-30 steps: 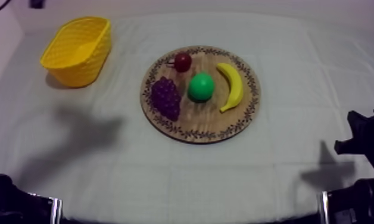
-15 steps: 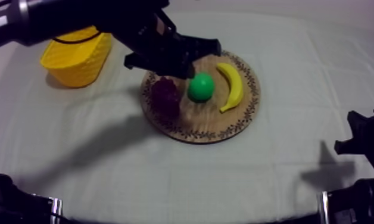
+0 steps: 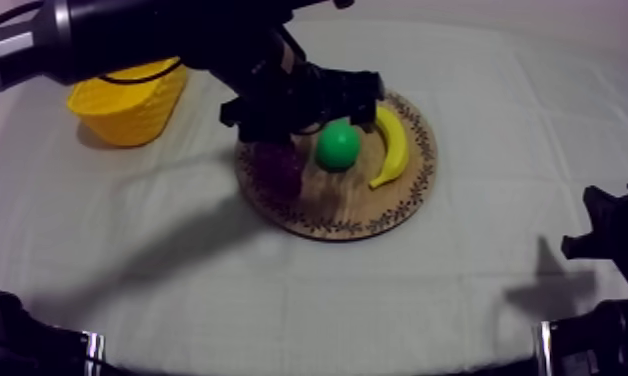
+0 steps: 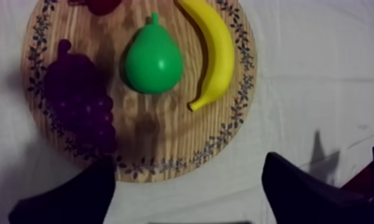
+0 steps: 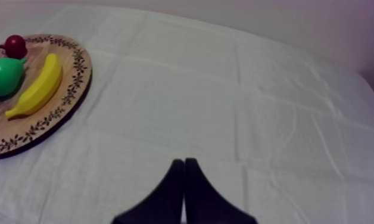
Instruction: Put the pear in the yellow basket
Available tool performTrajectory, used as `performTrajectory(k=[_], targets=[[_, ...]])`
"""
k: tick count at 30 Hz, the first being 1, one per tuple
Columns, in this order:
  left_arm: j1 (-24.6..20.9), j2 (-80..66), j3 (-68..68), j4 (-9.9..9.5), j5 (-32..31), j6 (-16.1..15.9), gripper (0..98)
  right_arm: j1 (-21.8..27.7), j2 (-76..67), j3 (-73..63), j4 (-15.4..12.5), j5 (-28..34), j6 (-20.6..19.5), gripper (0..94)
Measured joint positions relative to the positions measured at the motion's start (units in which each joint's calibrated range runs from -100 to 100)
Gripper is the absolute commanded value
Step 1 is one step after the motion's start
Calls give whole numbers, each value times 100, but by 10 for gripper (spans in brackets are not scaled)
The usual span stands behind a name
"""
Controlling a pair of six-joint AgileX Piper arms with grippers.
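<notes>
— Item one, the pear?
— Pear (image 4: 154,59): lying on the wooden board (image 4: 165,149), between grapes (image 4: 79,101) and banana (image 4: 216,50).
— Pincers?
— My left gripper (image 4: 189,161): fingers wide apart, nothing between them, over the board near the pear. My right gripper (image 5: 184,164): fingers pressed together, low over the cloth.
— Basket?
— Yellow basket (image 3: 118,110): far left, apart from the board.

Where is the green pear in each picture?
Top view: pear on the wooden board, between grapes and banana.
Left wrist view: pear between grapes and banana, ahead of the left gripper, its fingers open.
Right wrist view: pear beside the banana, near the small red fruit.
Shared landmark: the banana beside the pear.
</notes>
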Motion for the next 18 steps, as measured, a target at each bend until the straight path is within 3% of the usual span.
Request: performTrajectory(k=[10,18], targets=[[-71,750,-642,145,333,-257,954,0,0,0,0,0,0,3],[-203,2107,-2069,141,1530,-291,945,0,0,0,0,0,0,3]])
